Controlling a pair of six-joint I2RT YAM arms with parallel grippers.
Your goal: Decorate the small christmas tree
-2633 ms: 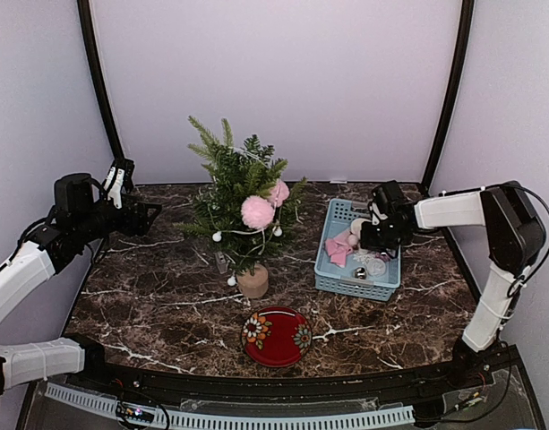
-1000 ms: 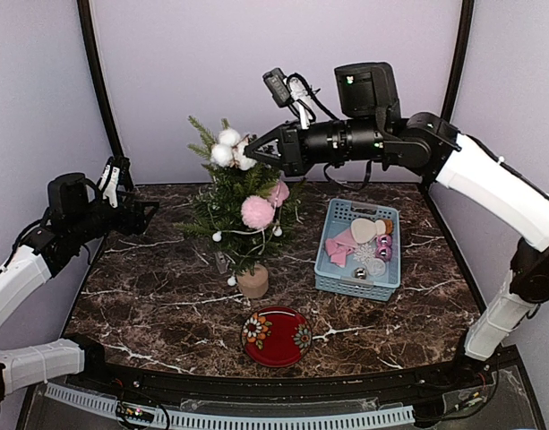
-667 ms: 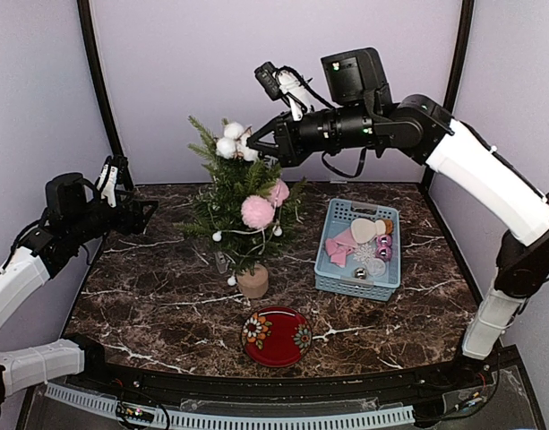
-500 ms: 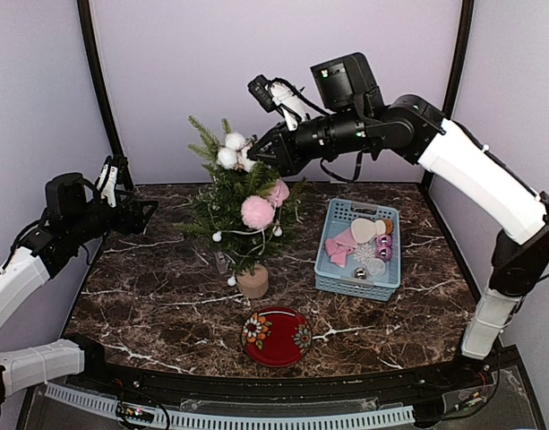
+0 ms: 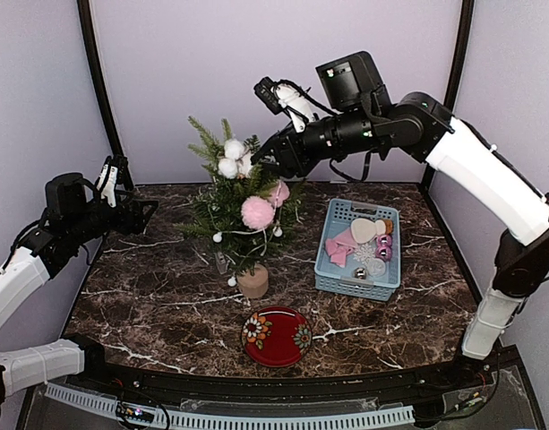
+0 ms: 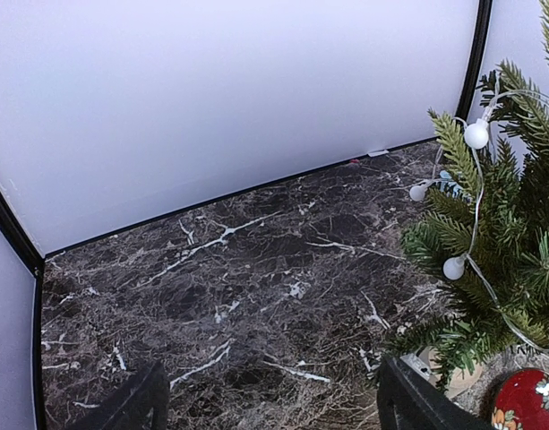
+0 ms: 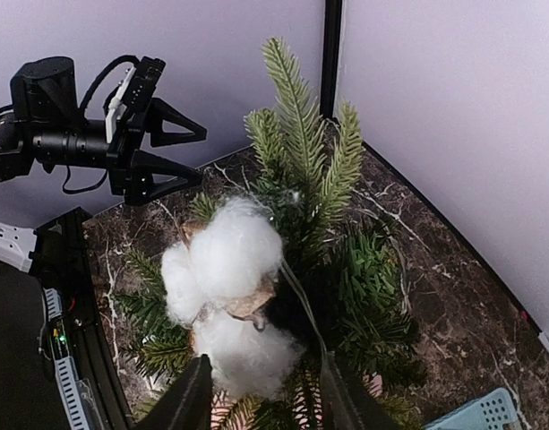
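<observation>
Left end effector point(image 5: 131, 193) hovers over the desk's point(image 5: 149, 296) left side, spread wide on nothing. It points across at the small christmas tree point(image 5: 222, 210), which stands upright mid-desk on its stump, well apart from it. Right end effector point(image 5: 259, 161) is the nearer one, at the crown and reaching in from the tree's right with jaws parted; the white cotton cluster point(image 7: 229, 260) sits in the top needles just ahead of its tips, contact unclear. Judgement: the next move should retreat up and right, off the vertical trunk axis, toward the blue basket point(image 5: 332, 278).
</observation>
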